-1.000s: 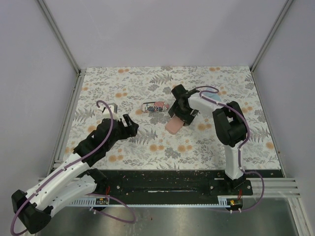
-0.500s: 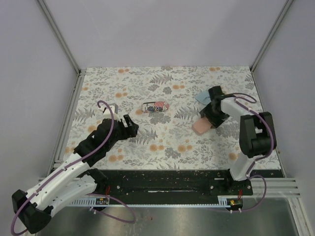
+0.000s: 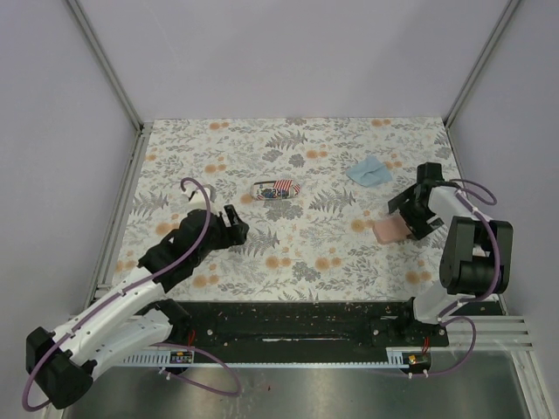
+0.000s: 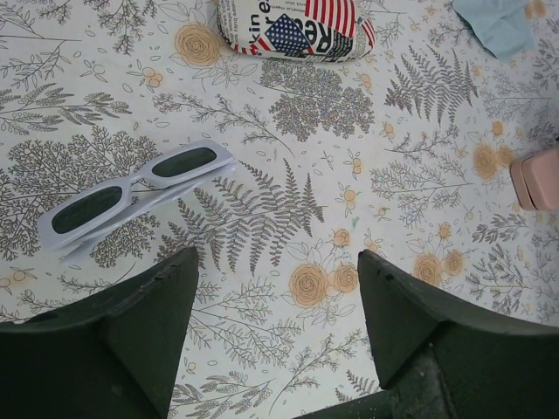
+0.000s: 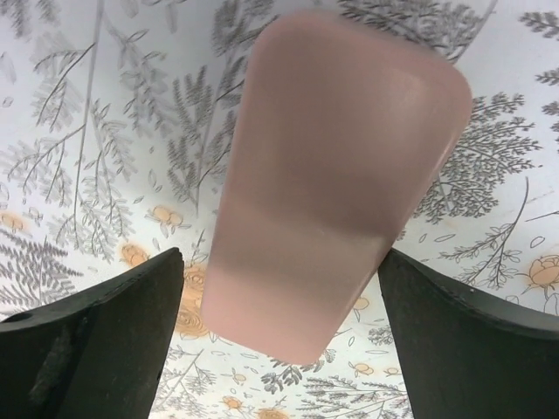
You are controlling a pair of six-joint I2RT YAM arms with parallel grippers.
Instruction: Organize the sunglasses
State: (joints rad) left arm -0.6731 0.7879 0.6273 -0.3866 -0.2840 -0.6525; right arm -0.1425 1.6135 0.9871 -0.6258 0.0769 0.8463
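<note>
Right hand (image 5: 279, 253) gapes around pink case (image 5: 341, 157), left hand (image 4: 278, 256) spread empty, above pale-walled flowered table (image 3: 332, 148)

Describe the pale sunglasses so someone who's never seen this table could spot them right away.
On the floral tablecloth, find the flag-printed case near the middle. The sunglasses lie folded just ahead of the left pincer, to the left of that case. They are the only slim, silvery-white frame with dark lenses.

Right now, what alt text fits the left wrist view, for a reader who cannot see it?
Pale-framed sunglasses lie folded on a floral tablecloth, just ahead and left of the open left claw. Farther off are a flag-printed case, a pink case at the right edge and a blue cloth.
</note>
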